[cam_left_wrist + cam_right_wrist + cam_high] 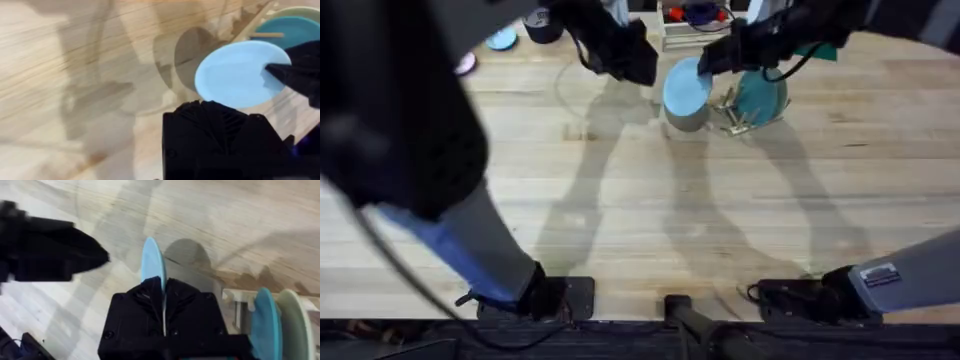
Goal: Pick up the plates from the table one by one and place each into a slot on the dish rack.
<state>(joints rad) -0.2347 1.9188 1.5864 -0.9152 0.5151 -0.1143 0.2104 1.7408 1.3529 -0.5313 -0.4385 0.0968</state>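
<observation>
Overhead view: the pale sky-blue flat round plastic plate (686, 88) is off the light butcher-block wood desk (650, 210), held up at a tilt by the right end effector (712, 60), just beside the small light wooden dish rack with upright dowel pegs (735, 120). The teal flat round plastic plate (762, 97) already stands on edge in a slot of that rack. Right wrist view: the black fingers (185, 300) are clamped on the sky-blue plate's rim, plate edge-on between them; teal plate and a cream plate (295, 320) stand upright side by side in the rack, the cream one on the far side of the teal. Left end effector (638, 62) sits near the other side of the sky-blue plate; its fingers (210, 120) look closed and empty in the left wrist view, though the pose is hard to read, so cannot say for certain. Judgement: step in hand is carry-and-insert of the second plate; the first is done. Next move calls for turning the plate fully upright, lining its edge with a free slot on the near side of the teal plate, then lowering between the pegs before release. The left arm should stay apart from the plate's path.
</observation>
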